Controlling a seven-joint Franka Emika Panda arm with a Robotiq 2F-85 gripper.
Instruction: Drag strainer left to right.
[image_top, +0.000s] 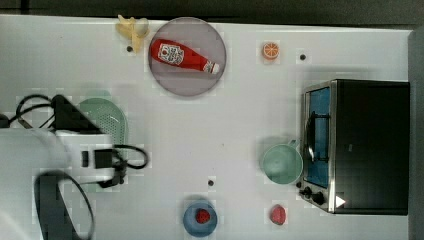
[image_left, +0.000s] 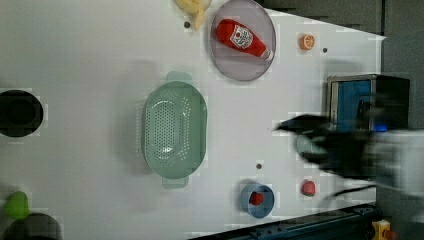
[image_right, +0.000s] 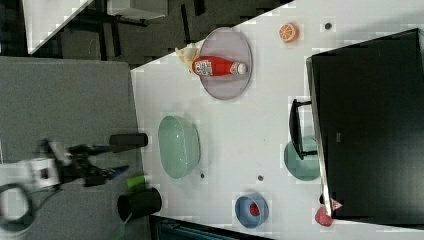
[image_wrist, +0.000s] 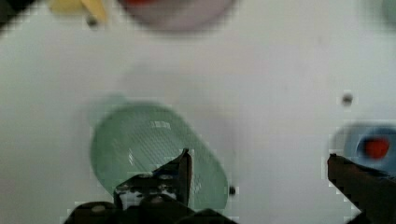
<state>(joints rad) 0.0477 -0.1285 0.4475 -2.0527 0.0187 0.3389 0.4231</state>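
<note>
The pale green strainer (image_top: 107, 120) sits on the white table at the top view's left, partly covered by my arm (image_top: 75, 152). In the left view the strainer (image_left: 174, 131) shows whole, holes dotting its oval bowl and a tab handle at each end. In the wrist view my gripper (image_wrist: 258, 155) hangs open and wide above the table. One dark finger (image_wrist: 183, 170) is over the strainer (image_wrist: 140, 144) rim and the other (image_wrist: 355, 179) is near a blue bowl. Nothing is between the fingers.
A smooth mint cup (image_top: 281, 163) stands in front of the toaster oven (image_top: 365, 145) at the top view's right. A grey plate (image_top: 200, 82) holds a ketchup bottle (image_top: 182, 56). A blue bowl (image_top: 200, 218), a red fruit (image_top: 278, 214), an orange slice (image_top: 270, 50) and a banana (image_top: 131, 27) lie around.
</note>
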